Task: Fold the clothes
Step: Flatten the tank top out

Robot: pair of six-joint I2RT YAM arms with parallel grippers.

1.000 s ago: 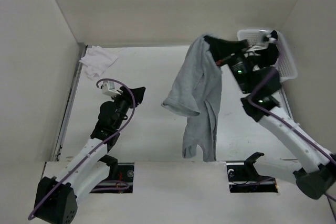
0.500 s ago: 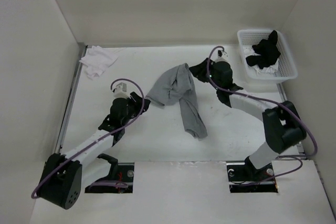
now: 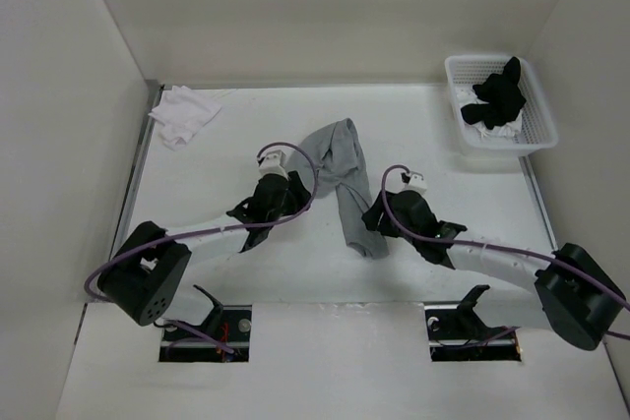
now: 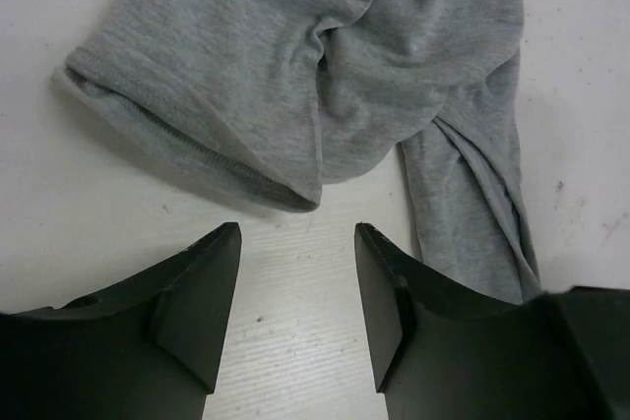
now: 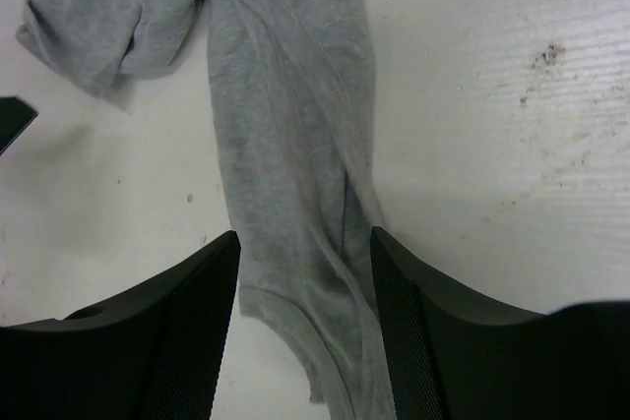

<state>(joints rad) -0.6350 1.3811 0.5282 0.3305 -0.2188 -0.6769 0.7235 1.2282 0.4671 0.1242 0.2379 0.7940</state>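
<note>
Tank top (image 3: 342,159) dropped, now crumpled on worktop (image 3: 226,145); left gripper (image 4: 295,233) at its 8 o'clock, right gripper (image 5: 300,238) at 5, both apart.

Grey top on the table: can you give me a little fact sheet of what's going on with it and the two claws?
Garment: grey tank top, lying crumpled and twisted on the table, not folded
Left gripper: open, empty, over bare table just short of the top's hem
Right gripper: open, jaws either side of the top's narrow lower end, not clamped
Far left corner: small white cloth
Far right corner: white basket holding a black garment
</note>
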